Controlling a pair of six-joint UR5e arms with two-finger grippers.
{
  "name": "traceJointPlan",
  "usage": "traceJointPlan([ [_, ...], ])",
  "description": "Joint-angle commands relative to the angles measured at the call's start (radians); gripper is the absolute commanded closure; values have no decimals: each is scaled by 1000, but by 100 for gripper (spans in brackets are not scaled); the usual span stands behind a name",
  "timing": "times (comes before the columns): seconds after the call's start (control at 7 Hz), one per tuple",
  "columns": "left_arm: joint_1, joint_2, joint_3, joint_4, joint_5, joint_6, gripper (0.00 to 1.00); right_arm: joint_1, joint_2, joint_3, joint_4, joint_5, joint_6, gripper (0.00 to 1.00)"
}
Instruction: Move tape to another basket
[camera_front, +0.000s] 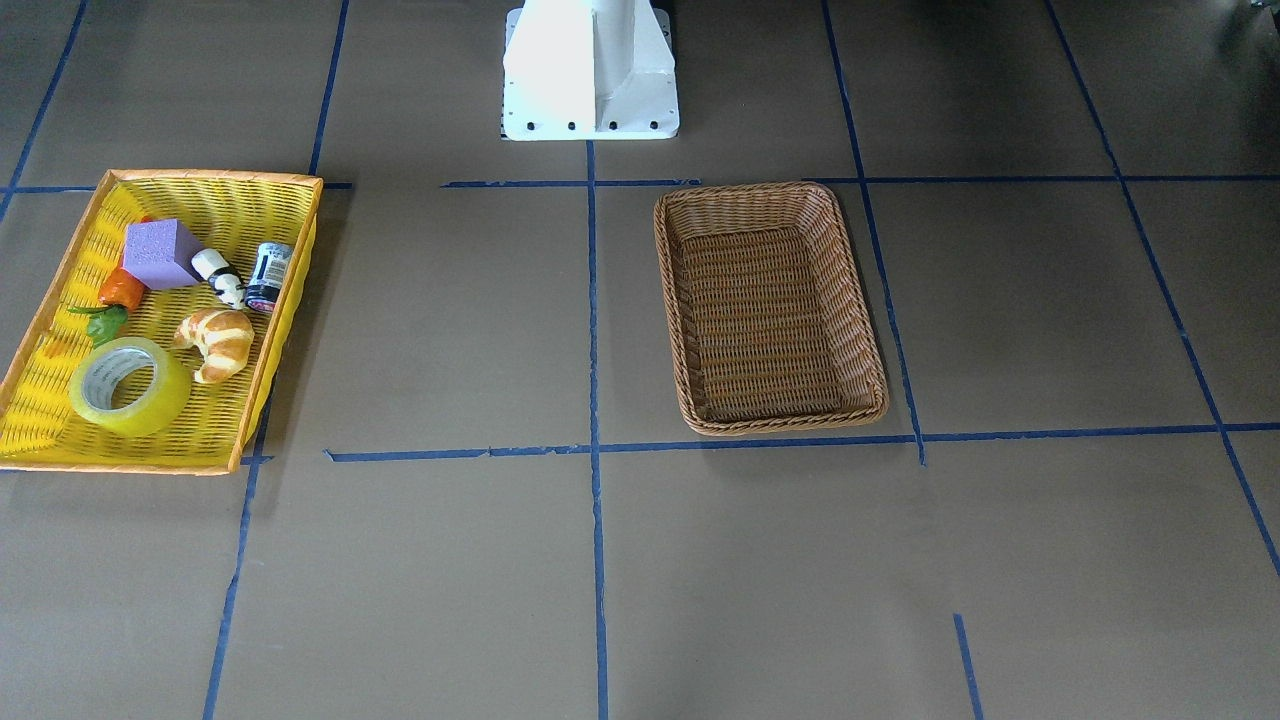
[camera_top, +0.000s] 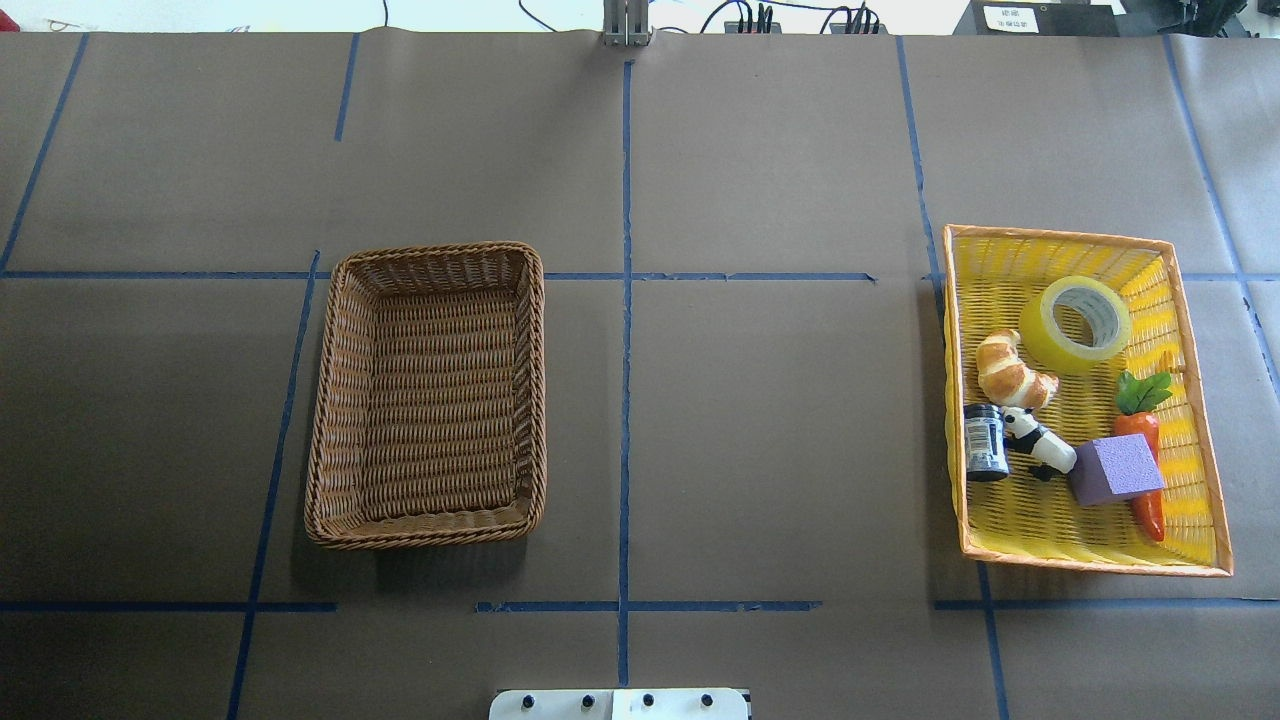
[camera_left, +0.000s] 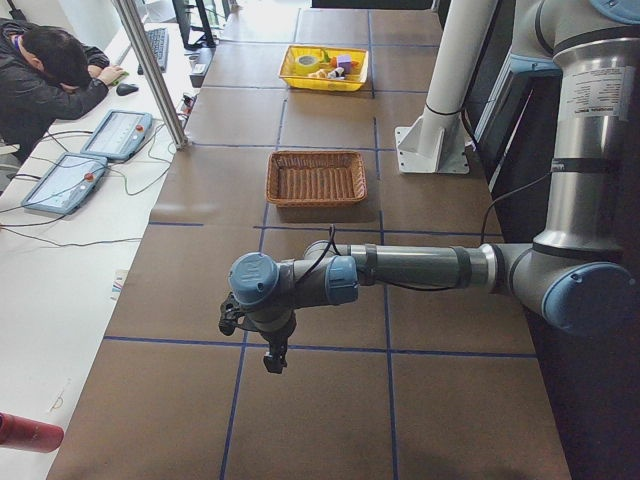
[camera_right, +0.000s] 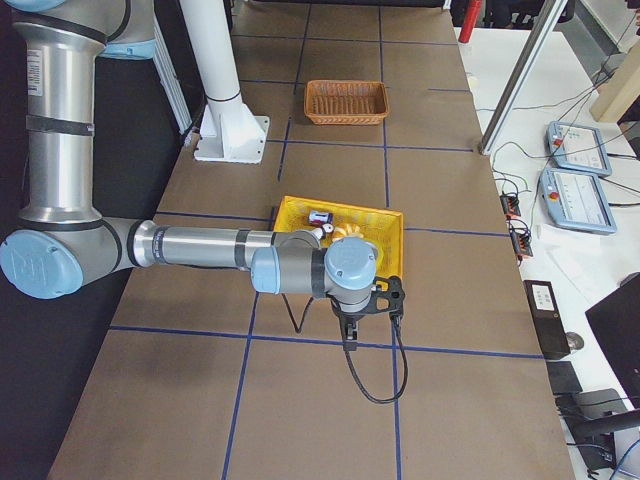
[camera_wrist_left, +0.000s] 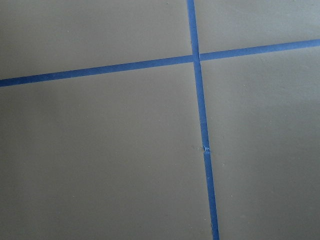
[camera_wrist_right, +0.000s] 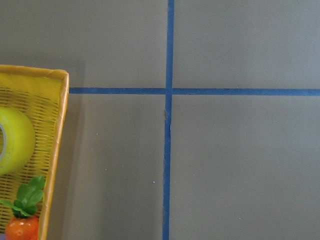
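Observation:
The yellow-green tape (camera_front: 168, 400) lies flat in the bright yellow tray (camera_front: 120, 462), beside a croissant (camera_front: 218, 340). It also shows in the overhead view (camera_top: 1045, 340) and at the left edge of the right wrist view (camera_wrist_right: 17, 140). The brown wicker basket (camera_front: 772, 424) stands empty near the table's middle, left of centre in the overhead view (camera_top: 420, 533). The left gripper (camera_left: 272, 358) hangs over bare table far from both baskets. The right gripper (camera_right: 348, 338) hangs just outside the yellow tray. I cannot tell whether either is open or shut.
The yellow tray (camera_top: 1090, 565) also holds a carrot (camera_top: 1145, 440), a purple block (camera_top: 1115, 468), a panda figure (camera_top: 1040, 445) and a dark can (camera_top: 985, 440). The robot's white base (camera_front: 590, 70) stands at the table's edge. An operator (camera_left: 50, 75) sits at a side desk.

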Motion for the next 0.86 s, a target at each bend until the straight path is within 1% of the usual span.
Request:
traceJointPlan([
  [0.0,0,-4,-4,0,0,-1,0,-60,65,42,-4,-13,39,0],
  [0.29,0,-4,-10,0,0,-1,0,-151,149,44,-9,-15,47,0],
  [0.43,0,-1,-13,0,0,1,0,-189,151,46,-1,-12,100,0],
  [0.57,0,3,-13,0,0,4,0,-234,152,44,14,-12,225,0],
  [0.71,0,8,-13,0,0,7,0,-286,163,43,28,-19,239,0],
])
